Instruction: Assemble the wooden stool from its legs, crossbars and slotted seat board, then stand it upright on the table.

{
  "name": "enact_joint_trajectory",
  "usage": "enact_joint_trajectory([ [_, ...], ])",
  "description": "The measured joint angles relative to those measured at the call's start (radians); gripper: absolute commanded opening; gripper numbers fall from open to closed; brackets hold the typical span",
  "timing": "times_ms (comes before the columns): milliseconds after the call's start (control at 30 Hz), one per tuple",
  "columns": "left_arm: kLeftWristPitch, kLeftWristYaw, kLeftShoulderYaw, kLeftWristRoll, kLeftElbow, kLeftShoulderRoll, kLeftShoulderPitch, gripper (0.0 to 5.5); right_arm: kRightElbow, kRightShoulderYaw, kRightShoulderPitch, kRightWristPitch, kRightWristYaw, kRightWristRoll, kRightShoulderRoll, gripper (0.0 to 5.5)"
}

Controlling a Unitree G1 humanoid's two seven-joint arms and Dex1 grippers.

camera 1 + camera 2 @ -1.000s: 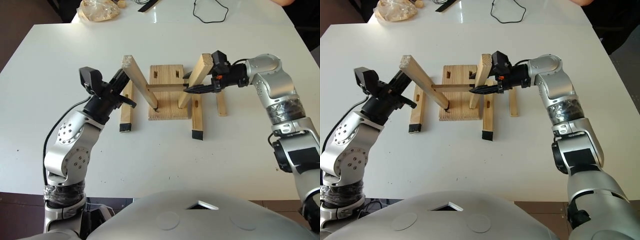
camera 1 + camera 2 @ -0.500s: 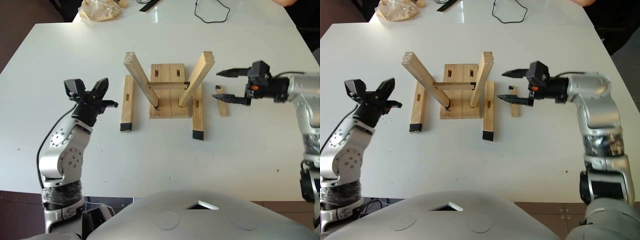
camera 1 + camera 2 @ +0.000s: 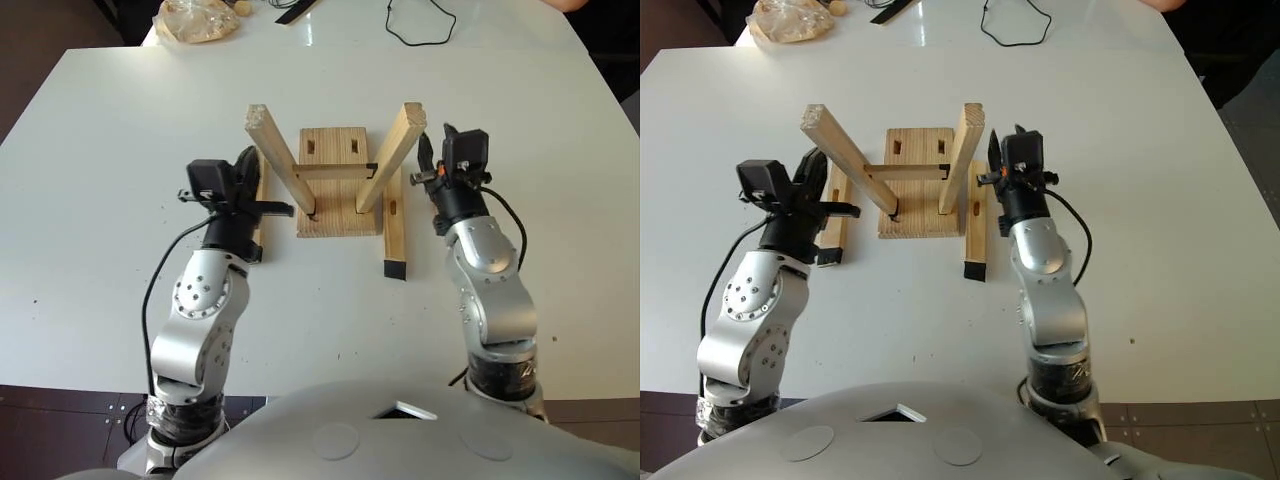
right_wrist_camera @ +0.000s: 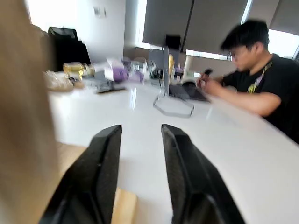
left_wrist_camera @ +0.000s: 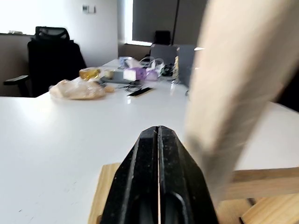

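Left gripper (image 5: pixel 159 133): fingers pressed together with nothing between them. It sits over the far half of the left flat leg (image 3: pixel 832 238), which lies on the table (image 3: pixel 120 150) with its black-capped end toward the robot. The gripper does not touch that leg.

Right gripper (image 4: pixel 141 127): fingers (image 4: pixel 107 158) spread apart, gap empty. To its inner side lies the right flat leg (image 3: pixel 395 235), flat on the table and just beside the board edge, black cap toward the robot.

Between the two grippers lies the seat board (image 3: pixel 335 150), flat on the table, two slots showing at its far end. Two more legs stand on it, lower ends on the board toward its near end, tops leaning outward. The left standing leg (image 3: pixel 280 160) leans toward the left gripper and passes close beside it. The right standing leg (image 3: pixel 392 155) leans toward the right gripper, its top just beside the fingers. A crossbar (image 3: pixel 335 172) runs level between the two standing legs, about halfway up.

Beyond both grippers, at the far table edge: a plastic bag (image 3: pixel 197 20) on the left and a black cable (image 3: pixel 420 25) on the right.
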Motion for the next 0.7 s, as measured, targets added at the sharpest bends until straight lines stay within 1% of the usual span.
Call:
enact_joint_trajectory([
  [33, 0.002, 0.005, -0.022, 0.022, -0.003, -0.005, 0.001, 0.00, -0.004, 0.032, 0.001, 0.004, -0.010, -0.033, -0.004, 1.02],
  [133, 0.006, 0.013, -0.038, 0.067, -0.003, -0.016, 0.001, 0.00, -0.007, 0.091, 0.000, 0.030, -0.015, -0.104, -0.033, 0.43],
  [233, 0.006, 0.010, -0.037, 0.081, 0.002, -0.025, 0.001, 0.00, 0.008, 0.101, 0.000, 0.039, -0.005, -0.109, -0.029, 0.06],
  [300, 0.004, 0.008, -0.025, 0.091, 0.015, -0.030, 0.001, 0.00, 0.023, 0.089, 0.000, 0.039, -0.004, -0.108, -0.027, 0.02],
  [367, 0.003, 0.023, 0.031, 0.120, 0.032, -0.031, 0.003, 0.00, 0.017, 0.044, 0.003, 0.034, -0.021, -0.115, -0.032, 0.02],
  [400, 0.001, 0.044, 0.088, 0.146, 0.042, -0.028, 0.004, 0.00, 0.006, -0.004, 0.009, 0.033, -0.042, -0.129, -0.039, 0.02],
  [467, -0.003, 0.059, 0.155, 0.176, 0.051, -0.006, 0.004, 0.00, -0.005, -0.079, 0.020, 0.033, -0.066, -0.154, -0.063, 0.02],
  [533, -0.008, 0.040, 0.178, 0.183, 0.067, 0.006, -0.007, 0.00, -0.005, -0.128, 0.022, 0.032, -0.074, -0.165, -0.079, 0.02],
  [600, -0.004, -0.008, 0.155, 0.155, 0.073, 0.004, -0.036, 0.00, -0.002, -0.115, 0.010, 0.031, -0.058, -0.161, -0.075, 0.02],
  [667, 0.005, -0.105, 0.043, 0.104, 0.072, -0.003, -0.079, 0.00, 0.016, 0.000, -0.038, 0.023, 0.028, -0.121, -0.060, 0.02],
  [700, 0.006, -0.115, 0.006, 0.106, 0.074, -0.019, -0.093, 0.00, 0.024, 0.050, -0.054, 0.018, 0.045, -0.126, -0.057, 0.02],
])
